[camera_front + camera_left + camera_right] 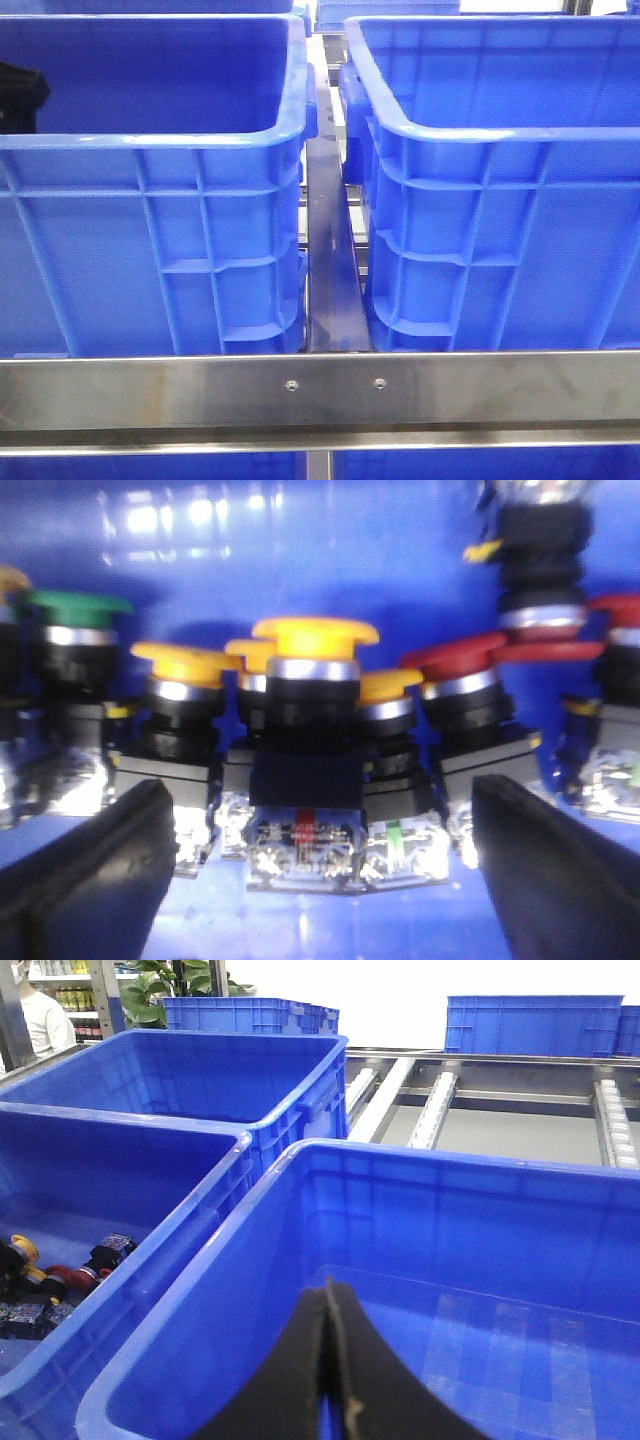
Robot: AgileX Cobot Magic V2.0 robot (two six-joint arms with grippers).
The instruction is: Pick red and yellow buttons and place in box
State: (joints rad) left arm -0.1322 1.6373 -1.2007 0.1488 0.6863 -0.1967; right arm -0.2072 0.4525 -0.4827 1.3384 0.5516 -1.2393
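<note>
Your left pincer [320, 880] is spread wide, both dark fingers [85, 880] low over the floor of the left blue bin [150, 230], nothing between them. Directly ahead of the gap stands a yellow button [315, 645] on its black body, upright, with two more yellow buttons [185, 665] crowded against it on either side. A red button [455, 660] sits just beside that cluster, and a green button [75, 605] stands further along the row on the other side. Your right pincer [330, 1360] is clenched, fingers pressed together with nothing held, hanging over the right blue bin [500, 200], whose visible floor is bare. From the right wrist view you see the button pile [50, 1270] lying in the neighbouring bin. A steel rail [320, 390] crosses the front of both bins.
</note>
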